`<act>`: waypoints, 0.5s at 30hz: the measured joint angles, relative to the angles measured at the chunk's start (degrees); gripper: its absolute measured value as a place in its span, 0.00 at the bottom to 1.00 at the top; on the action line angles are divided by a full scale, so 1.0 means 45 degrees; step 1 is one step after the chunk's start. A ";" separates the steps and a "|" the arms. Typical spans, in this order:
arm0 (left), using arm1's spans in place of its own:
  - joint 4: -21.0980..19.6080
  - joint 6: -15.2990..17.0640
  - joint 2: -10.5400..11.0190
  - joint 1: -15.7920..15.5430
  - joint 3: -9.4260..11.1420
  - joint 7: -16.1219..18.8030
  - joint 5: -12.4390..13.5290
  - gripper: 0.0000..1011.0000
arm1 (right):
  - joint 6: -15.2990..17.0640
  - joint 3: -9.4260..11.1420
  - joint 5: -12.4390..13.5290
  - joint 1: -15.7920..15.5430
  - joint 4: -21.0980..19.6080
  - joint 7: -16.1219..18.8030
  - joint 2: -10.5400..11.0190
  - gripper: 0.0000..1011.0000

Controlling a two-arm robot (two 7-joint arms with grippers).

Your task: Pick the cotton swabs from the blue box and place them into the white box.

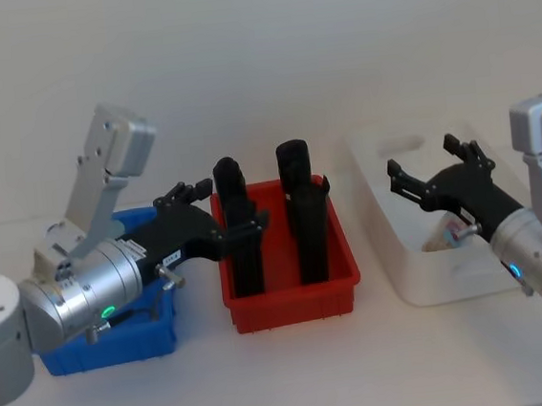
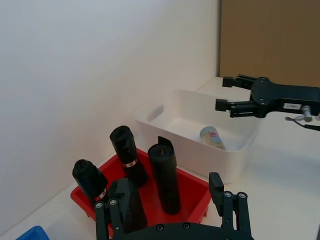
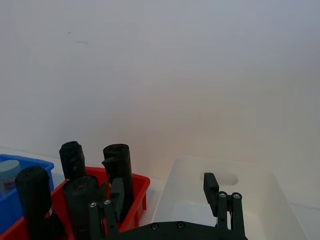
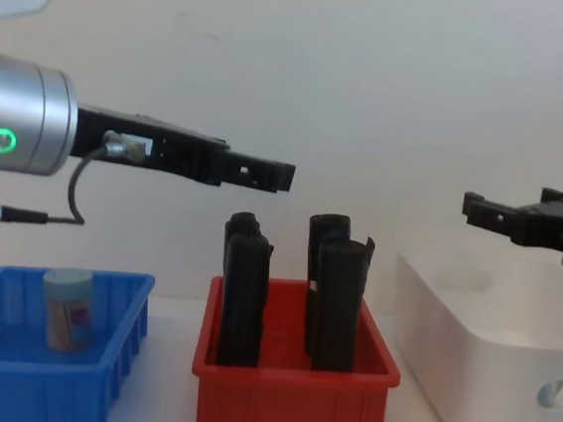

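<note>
1. Below and behind the left gripper [image 4: 283, 176], back toward its own wrist, one of the cotton swabs [image 4: 66, 308] stands in the blue box [image 4: 7, 369]. That's the jar to go for: lid up, long axis vertical.
2. Left gripper is wide open and holds nothing. In the left wrist view its two fingers [image 2: 102, 215] stand well apart with only air between them. It hangs high, fingertips out over the red bin [image 4: 293, 402] and its black rolls [image 4: 243, 297], so it points past the jar, not at it.
3. Chest view makes the gap plain: the jar sits low in the blue box, and the claw is well above it and off toward the robot's right. My read is that the arm needs to pull back to the left and drop, coming down over the teal lid from above.
4. Right gripper [image 1: 423, 184] hovers over the white box [image 1: 423, 284], jaws open, empty too. A second jar [image 2: 212, 137] lies tipped over in that box, below the right claw.
5. Nearer arm? The left, clearly. The blue box sits right under its forearm, while the right gripper is well apart, with the red bin between it and the jar.
6. Watch-out, as I judge it: the rolls stand tall just beside the left fingertips, so a retreat before the descent looks safer than a sideways swing.
</note>
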 joint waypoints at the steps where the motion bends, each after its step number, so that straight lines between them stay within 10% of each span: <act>1: 0.0002 -0.0100 -0.0011 0.0048 0.0043 0.0128 0.0036 0.99 | 0.0024 0.0000 0.0017 -0.0190 -0.0204 -0.0062 0.0058 0.99; 15: 0.0048 -0.1954 -0.0208 0.0876 0.0738 0.2451 0.0694 0.99 | 0.0228 0.0017 0.0198 -0.1878 -0.2052 -0.0615 0.0559 0.99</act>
